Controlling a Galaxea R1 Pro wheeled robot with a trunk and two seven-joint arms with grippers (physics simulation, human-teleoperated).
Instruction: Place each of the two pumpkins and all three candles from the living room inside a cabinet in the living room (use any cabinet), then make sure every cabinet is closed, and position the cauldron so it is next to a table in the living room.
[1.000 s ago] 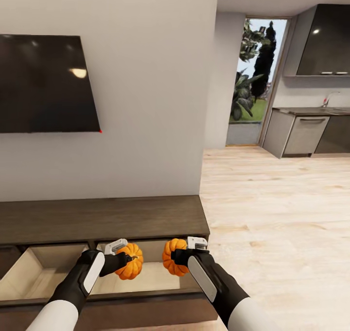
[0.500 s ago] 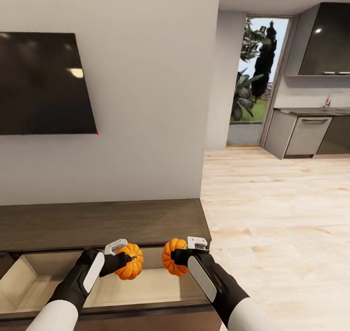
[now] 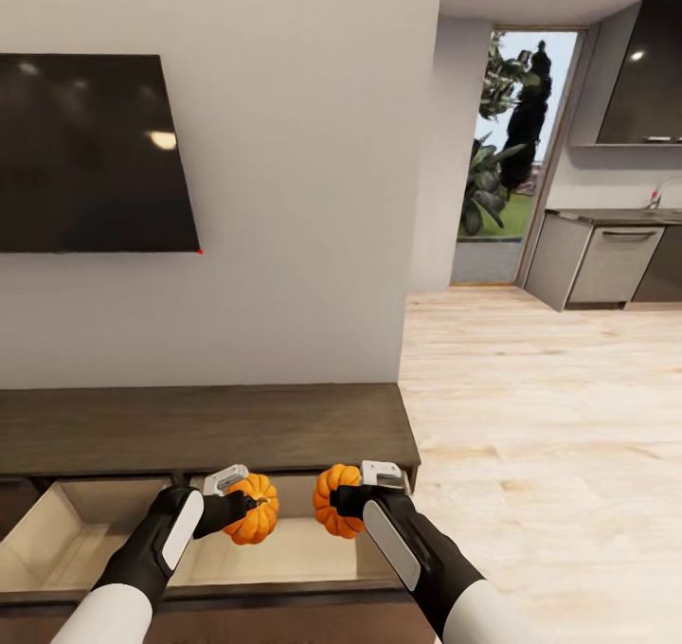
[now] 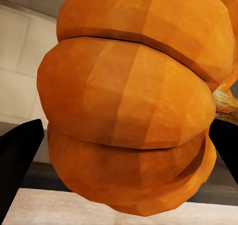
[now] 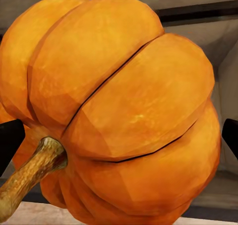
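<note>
Pumpkins: one in each of my grippers, both above the open pale-lined drawer (image 3: 294, 549) of the TV cabinet (image 3: 199, 426) | left gripper (image 3: 248, 504) clamped on left pumpkin (image 3: 252, 521), 7 o'clock | right gripper (image 3: 333, 502) clamped on right pumpkin (image 3: 333, 513), 6 o'clock | TV (image 3: 90, 152) at 10 o'clock.

Two ribbed bright-orange pumpkins, one (image 3: 252, 520) clamped in left claw (image 3: 248, 509), other (image 3: 336, 512) clamped in right claw (image 3: 343, 504), side by side, apart. Below both claws: dark-brown cabinet (image 3: 204, 426), drawers pulled open, beige inside.
</note>
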